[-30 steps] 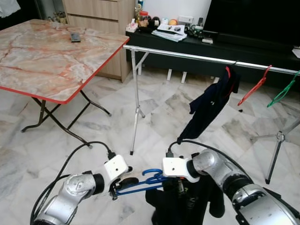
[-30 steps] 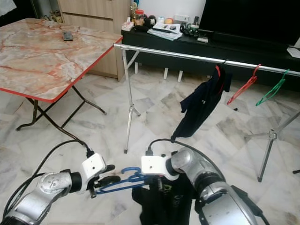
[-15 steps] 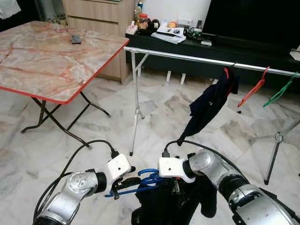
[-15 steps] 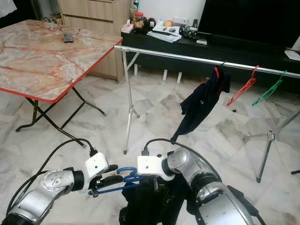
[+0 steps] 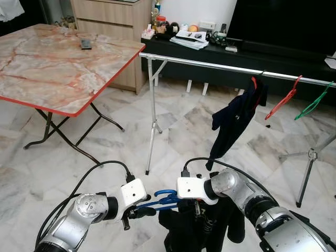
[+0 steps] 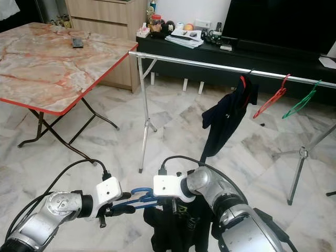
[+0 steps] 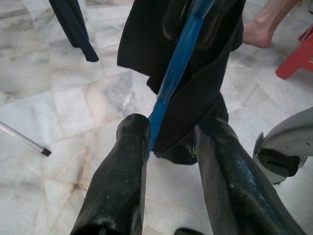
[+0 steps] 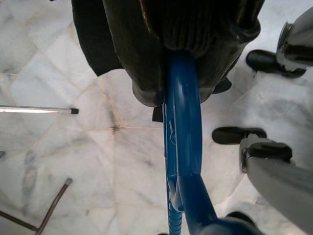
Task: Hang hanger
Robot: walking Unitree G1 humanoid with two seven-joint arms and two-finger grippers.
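Right gripper (image 5: 195, 206) clamping blue hanger (image 5: 160, 199) at neck, low and near; left gripper (image 5: 140, 211) fingers spread around its arm, not pinching. Hanger stiff, dark shirt (image 5: 202, 231) dragging floppy. Rail (image 5: 210, 64) far.

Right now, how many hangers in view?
4. Blue hanger with a dark garment, held low between both pincers. Three on the rail: dark hanger under the dark shirt, bare red hanger, green hanger. None appear hidden.
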